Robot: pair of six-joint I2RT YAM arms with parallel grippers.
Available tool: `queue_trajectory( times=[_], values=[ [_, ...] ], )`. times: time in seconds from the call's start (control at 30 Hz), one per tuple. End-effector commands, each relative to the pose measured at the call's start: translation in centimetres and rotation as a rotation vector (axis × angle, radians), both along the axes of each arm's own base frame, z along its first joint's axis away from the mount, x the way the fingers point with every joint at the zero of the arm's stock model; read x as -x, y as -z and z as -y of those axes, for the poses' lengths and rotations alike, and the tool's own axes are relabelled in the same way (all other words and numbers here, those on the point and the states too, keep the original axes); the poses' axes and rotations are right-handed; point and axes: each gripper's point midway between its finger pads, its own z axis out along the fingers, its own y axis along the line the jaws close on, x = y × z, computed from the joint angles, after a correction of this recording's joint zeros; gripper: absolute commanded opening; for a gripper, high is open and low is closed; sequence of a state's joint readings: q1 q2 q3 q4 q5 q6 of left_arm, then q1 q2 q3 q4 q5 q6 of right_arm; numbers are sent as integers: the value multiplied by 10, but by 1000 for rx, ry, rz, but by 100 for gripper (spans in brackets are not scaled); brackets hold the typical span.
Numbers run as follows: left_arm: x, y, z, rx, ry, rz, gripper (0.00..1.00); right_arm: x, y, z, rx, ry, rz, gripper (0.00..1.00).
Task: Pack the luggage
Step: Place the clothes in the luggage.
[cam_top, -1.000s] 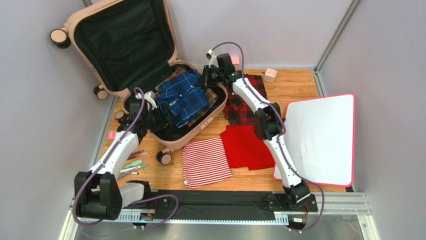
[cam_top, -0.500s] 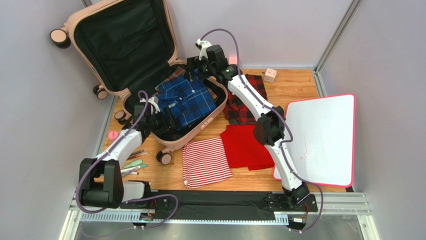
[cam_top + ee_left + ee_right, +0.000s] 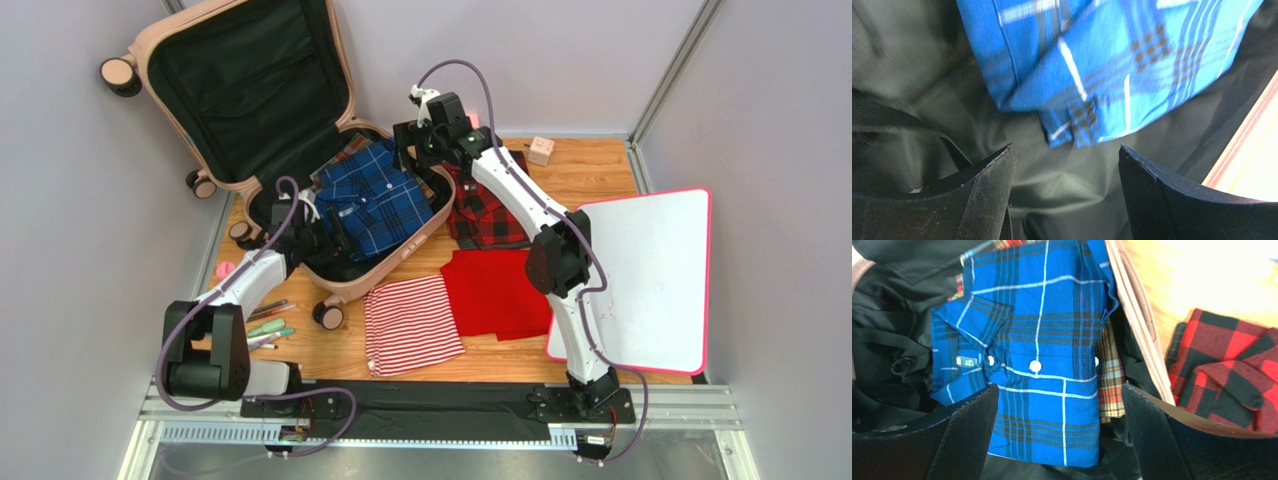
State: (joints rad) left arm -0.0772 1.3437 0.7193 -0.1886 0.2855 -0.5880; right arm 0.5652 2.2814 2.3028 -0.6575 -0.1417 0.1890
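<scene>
Gaping empty, left gripper (image 3: pixel 1066 155) and right gripper (image 3: pixel 1059 390) flank the blue shirt (image 3: pixel 375 200) inside the luggage (image 3: pixel 395 262) rim.

Blue plaid among reds, pink and black.

The pale pink hard-shell suitcase (image 3: pixel 395 258) is lined in black. Inside lies a bright blue plaid shirt (image 3: pixel 1047 340) crossed with white and dark lines and fastened with white buttons, over a tan-and-red checked garment (image 3: pixel 1109 385). To its right, on the orange-brown wooden table (image 3: pixel 590 165), sits a red-and-black buffalo-check shirt (image 3: pixel 490 205). Nearer are a plain red cloth (image 3: pixel 495 295) and a red-and-white striped cloth (image 3: pixel 410 325). At the right, a flat white board (image 3: pixel 640 280) has a hot-pink rim.
</scene>
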Motion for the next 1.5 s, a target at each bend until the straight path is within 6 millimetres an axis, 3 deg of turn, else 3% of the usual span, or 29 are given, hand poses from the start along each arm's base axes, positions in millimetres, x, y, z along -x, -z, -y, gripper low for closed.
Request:
queue_trajectory(
  times=[0.0, 0.07, 0.13, 0.23, 0.4, 0.57, 0.73, 0.9, 0.97, 1.07, 1.1, 1.17, 1.2, 1.47],
  values=[
    [-39, -40, -13, -35, -43, 114, 81, -1, 24, -8, 8, -21, -49, 90],
    [-50, -49, -22, -34, -68, 129, 81, -4, 25, -13, -12, -19, -54, 90],
    [-69, -60, -31, -36, -93, 152, 81, -9, 38, -16, -12, -16, -68, 89],
    [-82, -58, -32, -47, -95, 151, 81, -12, 49, -17, -5, -11, -77, 89],
    [-103, -42, -46, -51, -136, 99, 79, -13, 67, -20, -1, -9, -101, 86],
    [-102, -21, -57, -106, -166, 29, 78, -15, 68, -23, -14, -12, -98, 82],
    [-105, -9, -47, -56, -146, 29, 79, -19, 69, -27, -27, -16, -92, 72],
    [-109, 2, -33, 37, -127, 37, 74, -21, 71, -33, -50, -25, -99, 48],
    [-107, 7, -28, 73, -124, 26, 67, -21, 72, -35, -58, -25, -106, 42],
    [-108, 11, -23, 110, -120, 26, 48, -21, 75, -37, -68, -25, -115, 35],
    [-107, 12, -20, 124, -116, 19, 31, -22, 76, -37, -70, -20, -118, 32],
    [-104, 14, -19, 133, -118, 8, 15, -24, 70, -39, -84, -14, -105, 18],
    [-107, 10, -19, 137, -122, 34, 1, -26, 68, -39, -89, -7, -100, 15],
    [-98, -18, -23, 156, -176, 130, 0, -37, 30, -56, -122, 36, 37, 0]
  ],
)
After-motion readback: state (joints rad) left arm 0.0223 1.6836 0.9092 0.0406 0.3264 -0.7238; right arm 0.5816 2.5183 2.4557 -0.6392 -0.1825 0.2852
